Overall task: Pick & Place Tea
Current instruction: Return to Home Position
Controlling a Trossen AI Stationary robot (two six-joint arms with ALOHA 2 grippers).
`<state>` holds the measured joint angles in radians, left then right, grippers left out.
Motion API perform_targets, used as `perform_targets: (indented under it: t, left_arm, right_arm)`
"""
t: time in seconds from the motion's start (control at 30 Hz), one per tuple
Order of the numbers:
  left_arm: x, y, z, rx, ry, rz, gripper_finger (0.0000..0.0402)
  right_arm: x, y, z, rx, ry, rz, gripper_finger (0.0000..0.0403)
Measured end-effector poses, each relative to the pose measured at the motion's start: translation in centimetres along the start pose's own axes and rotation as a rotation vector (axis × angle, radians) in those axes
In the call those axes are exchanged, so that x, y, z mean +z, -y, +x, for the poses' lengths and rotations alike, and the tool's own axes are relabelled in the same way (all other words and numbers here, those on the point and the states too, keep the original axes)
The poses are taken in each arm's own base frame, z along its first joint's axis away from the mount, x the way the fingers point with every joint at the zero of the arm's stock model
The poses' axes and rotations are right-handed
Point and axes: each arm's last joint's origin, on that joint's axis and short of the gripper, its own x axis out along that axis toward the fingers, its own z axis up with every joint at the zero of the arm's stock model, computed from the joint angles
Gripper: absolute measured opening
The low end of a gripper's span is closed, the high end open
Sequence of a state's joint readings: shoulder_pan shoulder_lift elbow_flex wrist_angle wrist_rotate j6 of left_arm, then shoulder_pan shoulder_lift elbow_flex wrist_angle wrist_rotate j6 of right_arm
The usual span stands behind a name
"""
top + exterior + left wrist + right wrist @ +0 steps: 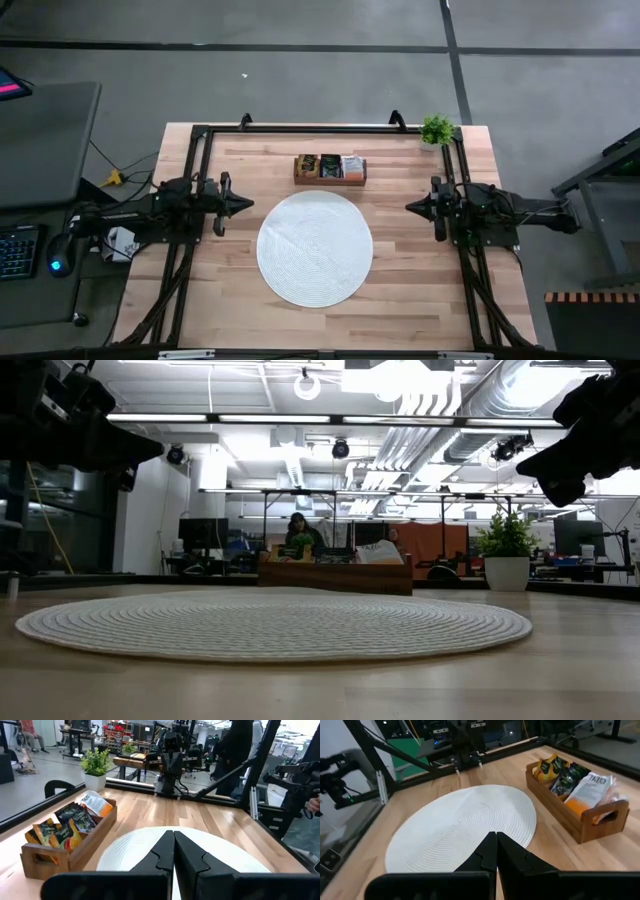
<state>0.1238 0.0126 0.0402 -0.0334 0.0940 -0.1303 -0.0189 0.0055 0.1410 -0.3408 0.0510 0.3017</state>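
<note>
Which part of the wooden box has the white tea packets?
The end section nearest the potted plant holds the white packets; the middle holds black packets, the far end orange ones.

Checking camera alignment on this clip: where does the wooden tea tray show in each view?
High view: wooden tray at upper centre, just beyond the round white mat.
Low view: centre, behind the mat's far edge.
Left wrist view: beside the mat, potted plant beyond it.
Right wrist view: beside the mat.
Shared landmark: the mat.

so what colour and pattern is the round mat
White, woven in fine concentric rings. The round mat shows best in the high view.
</note>
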Motion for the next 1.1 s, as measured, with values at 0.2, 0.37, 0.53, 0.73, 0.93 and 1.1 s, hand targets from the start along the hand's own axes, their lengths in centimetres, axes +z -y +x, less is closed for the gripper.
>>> perform_targets:
  t: [0.2, 0.37, 0.53, 0.73, 0.93, 1.1]
  left_arm:
    - [-0.02, -0.01, 0.0, 0.003, -0.002, -0.005, 0.0001]
    - [-0.03, -0.01, 0.0, 0.003, -0.003, -0.005, 0.0001]
    - [-0.04, -0.01, 0.0, 0.003, -0.004, -0.005, 0.0001]
    - [-0.04, -0.01, 0.0, 0.002, -0.004, -0.005, 0.0001]
    - [-0.05, -0.01, 0.0, 0.002, -0.004, -0.006, 0.0001]
    - [-0.05, -0.01, 0.0, 0.002, -0.005, -0.006, 0.0001]
  right_arm:
    - [0.0, -0.02, 0.0, 0.005, -0.001, 0.088, 0.0]
    - [0.0, -0.02, 0.0, 0.005, -0.001, 0.059, 0.0]
    - [0.0, -0.02, 0.0, 0.005, -0.001, 0.053, 0.0]
    - [0.0, -0.02, 0.0, 0.005, -0.001, 0.057, 0.0]
    - [0.01, -0.02, 0.0, 0.006, -0.001, 0.057, 0.0]
    - [0.01, -0.02, 0.0, 0.006, -0.001, 0.057, 0.0]
